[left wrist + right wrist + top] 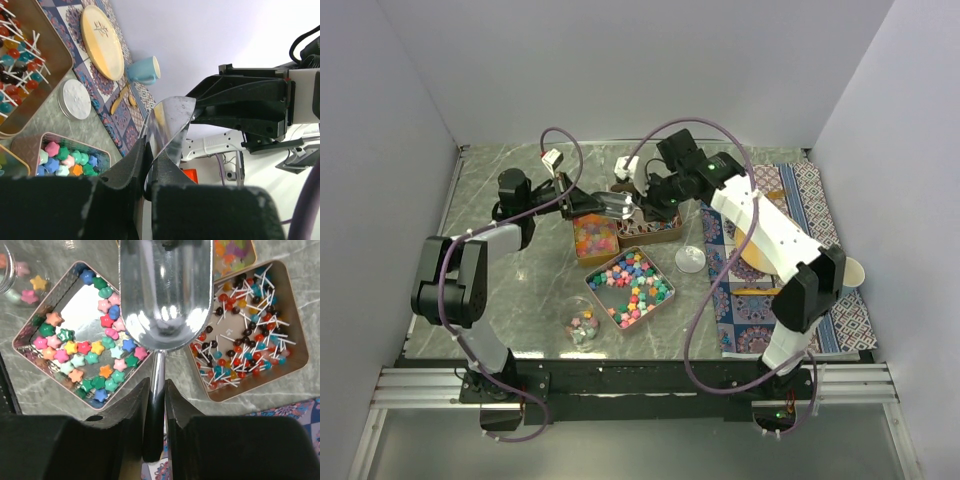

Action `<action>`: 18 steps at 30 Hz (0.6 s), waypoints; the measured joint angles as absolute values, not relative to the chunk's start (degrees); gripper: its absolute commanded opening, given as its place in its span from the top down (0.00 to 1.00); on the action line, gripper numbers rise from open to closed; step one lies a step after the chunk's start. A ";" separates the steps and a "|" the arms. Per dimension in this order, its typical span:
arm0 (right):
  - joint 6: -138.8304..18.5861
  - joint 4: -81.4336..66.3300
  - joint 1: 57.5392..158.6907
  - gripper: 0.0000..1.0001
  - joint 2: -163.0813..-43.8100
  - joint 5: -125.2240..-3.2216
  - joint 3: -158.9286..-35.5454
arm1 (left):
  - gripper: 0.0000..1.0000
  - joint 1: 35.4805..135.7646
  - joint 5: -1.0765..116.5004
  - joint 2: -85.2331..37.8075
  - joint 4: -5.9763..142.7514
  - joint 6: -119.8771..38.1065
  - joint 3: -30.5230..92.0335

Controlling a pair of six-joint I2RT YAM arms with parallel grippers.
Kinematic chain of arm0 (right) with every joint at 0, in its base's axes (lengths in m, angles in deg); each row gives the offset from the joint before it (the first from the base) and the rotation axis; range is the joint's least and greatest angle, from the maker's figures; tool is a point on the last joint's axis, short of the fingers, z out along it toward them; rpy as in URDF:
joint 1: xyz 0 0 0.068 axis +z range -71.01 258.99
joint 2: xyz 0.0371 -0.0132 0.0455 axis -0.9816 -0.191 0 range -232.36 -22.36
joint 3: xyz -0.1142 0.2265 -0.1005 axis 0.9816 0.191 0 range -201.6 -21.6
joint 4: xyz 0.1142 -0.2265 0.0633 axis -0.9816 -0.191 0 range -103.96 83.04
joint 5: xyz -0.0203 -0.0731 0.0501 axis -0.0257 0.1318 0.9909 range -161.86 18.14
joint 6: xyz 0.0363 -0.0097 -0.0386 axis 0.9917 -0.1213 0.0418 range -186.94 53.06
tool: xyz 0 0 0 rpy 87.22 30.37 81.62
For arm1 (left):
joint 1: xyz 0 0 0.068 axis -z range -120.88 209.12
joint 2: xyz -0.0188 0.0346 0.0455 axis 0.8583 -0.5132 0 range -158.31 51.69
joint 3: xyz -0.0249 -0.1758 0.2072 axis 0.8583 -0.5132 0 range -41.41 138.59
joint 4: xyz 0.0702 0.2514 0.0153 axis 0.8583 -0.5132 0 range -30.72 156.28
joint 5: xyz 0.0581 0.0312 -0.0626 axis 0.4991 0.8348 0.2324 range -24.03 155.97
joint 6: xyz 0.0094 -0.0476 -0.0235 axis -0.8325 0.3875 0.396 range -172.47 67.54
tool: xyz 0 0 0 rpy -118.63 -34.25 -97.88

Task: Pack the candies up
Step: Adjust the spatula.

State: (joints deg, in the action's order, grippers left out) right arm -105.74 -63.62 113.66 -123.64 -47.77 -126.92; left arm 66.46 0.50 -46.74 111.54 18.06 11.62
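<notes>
We judge this to be the tool stage of packing, with no sweet scooped yet. The shiny steel scoop (165, 290) hangs in the air on the far side of the bronze rectangular tin (80, 307) from the arm bases. It is shared between both arms and its bowl is bare. The pastel star-shaped candies (75, 347) lie in that tin. The small round lollipops on white sticks (245, 330) fill a second bronze tin (295, 340) just beyond it. A small clear glass jar (583, 328) holding a few stars stands on the near side of the star tin.

The right claw (157, 390) stands narrow, its fingers loose on either side of the scoop's handle. The left claw (152, 165) is pinched almost closed on the scoop's thin front lip.

Next, we think, one claw must let go so the other can dip the scoop into the star tin. If both pull, the scoop may twist.
</notes>
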 measured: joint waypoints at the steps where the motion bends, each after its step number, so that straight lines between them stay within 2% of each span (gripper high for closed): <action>1: -105.98 -62.22 113.66 0.73 -122.50 -47.48 -125.22 | 0.99 66.37 0.06 -46.74 111.49 18.12 11.60; 6: -107.36 -56.41 113.73 0.73 -116.54 -47.24 -118.51 | 0.99 66.35 -1.16 -46.74 111.52 18.84 11.58; 10: -107.78 -51.05 114.06 0.67 -113.37 -47.53 -113.85 | 0.99 66.28 -1.40 -46.85 111.58 19.35 11.58; 18: -108.34 -45.00 114.10 0.66 -110.98 -47.31 -108.84 | 0.99 66.28 -2.08 -47.70 111.93 20.20 11.60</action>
State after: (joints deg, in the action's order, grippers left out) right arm -108.34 -45.00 114.10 -110.98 -47.31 -108.84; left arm 66.28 -2.08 -47.70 111.93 20.20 11.60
